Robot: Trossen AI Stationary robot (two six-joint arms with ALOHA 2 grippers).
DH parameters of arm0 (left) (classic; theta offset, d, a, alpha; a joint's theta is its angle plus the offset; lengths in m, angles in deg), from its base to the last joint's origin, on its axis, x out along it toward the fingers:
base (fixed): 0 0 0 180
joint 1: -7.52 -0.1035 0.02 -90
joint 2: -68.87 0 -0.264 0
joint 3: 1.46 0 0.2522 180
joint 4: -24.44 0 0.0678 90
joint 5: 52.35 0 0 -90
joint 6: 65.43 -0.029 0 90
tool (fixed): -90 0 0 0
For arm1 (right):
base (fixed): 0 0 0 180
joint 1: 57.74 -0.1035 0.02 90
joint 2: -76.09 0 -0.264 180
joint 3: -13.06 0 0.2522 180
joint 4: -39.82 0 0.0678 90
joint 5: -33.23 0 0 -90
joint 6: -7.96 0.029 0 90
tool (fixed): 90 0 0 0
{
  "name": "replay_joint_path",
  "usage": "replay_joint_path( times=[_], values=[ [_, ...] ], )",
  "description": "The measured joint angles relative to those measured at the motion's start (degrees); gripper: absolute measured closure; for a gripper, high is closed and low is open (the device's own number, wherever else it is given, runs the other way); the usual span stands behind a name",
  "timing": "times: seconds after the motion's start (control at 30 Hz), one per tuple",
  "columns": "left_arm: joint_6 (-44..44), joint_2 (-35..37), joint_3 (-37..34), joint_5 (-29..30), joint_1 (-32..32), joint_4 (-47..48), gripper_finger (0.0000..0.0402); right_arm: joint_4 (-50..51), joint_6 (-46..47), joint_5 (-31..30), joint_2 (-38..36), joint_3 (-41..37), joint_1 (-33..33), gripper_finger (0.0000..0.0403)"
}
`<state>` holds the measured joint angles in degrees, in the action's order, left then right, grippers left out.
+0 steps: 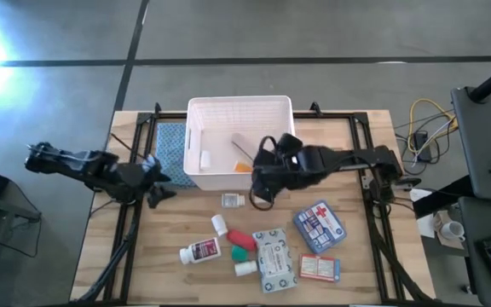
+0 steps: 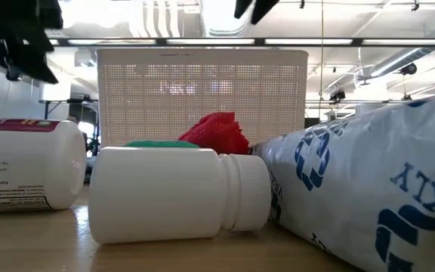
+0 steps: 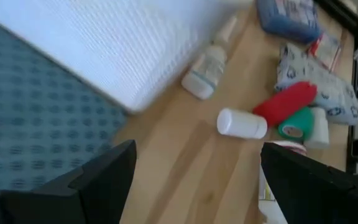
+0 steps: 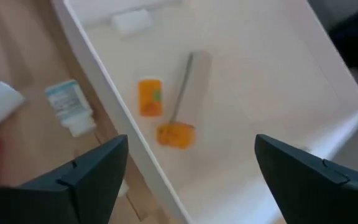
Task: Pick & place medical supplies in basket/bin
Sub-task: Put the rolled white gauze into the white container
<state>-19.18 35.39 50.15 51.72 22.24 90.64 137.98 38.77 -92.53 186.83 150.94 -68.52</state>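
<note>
Over the bin's (image 1: 239, 115) front wall hangs the right gripper (image 4: 185, 180), wide open and empty; nearest supply, a small bottle (image 1: 233, 199), lies just outside that wall, lengthwise along it.

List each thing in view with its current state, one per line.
bin: upright, a few items inside
orange item: lying in the bin
small bottle: on its side by the bin
white pill bottle: on its side
blue pouch: lying flat
left claw: open, empty
right claw: open, above the bin's edge
</note>
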Motion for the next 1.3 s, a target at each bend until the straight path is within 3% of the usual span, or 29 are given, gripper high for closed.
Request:
replay_joint_path(
  times=[0.17, 0.37, 0.53, 0.67, 0.77, 0.9, 1.03, 1.3],
  values=[
    [0.36, -1.47, -7.01, -0.38, -0.01, -12.47, 0.0079, 5.81, 9.45, -1.71, 0.00, -0.04, -3.64, 0.0075],
    [-4.47, -5.36, -11.60, 2.99, -1.35, -26.36, 0.0079, 5.64, 15.64, 6.50, 0.00, -0.74, -5.12, 0.0076],
    [-9.50, -9.47, -11.60, 5.29, -4.60, -31.52, 0.0079, 5.58, 21.91, 15.70, 0.00, -3.04, -5.05, 0.0076],
    [-14.81, -13.04, -10.57, 5.31, -7.69, -35.74, 0.0079, 3.32, 23.12, 18.24, -0.02, -7.21, -5.13, 0.0076],
    [-17.79, -16.03, -9.61, 1.75, -10.92, -38.70, 0.0079, -0.21, 20.77, 19.61, 0.00, -11.06, -5.52, 0.0076],
    [-18.17, -19.48, -6.78, -3.09, -14.05, -37.15, 0.0079, -6.18, 16.12, 20.67, 0.02, -16.41, -6.30, 0.0076],
    [-18.18, -20.63, -2.93, -5.24, -13.94, -29.78, 0.0079, -11.07, 13.48, 20.64, 0.00, -21.66, -7.33, 0.0076],
    [-18.16, -15.36, 3.75, -5.38, -11.32, -11.45, 0.0079, -23.16, 7.08, 17.23, 0.00, -33.72, -11.21, 0.0076]
  ],
)
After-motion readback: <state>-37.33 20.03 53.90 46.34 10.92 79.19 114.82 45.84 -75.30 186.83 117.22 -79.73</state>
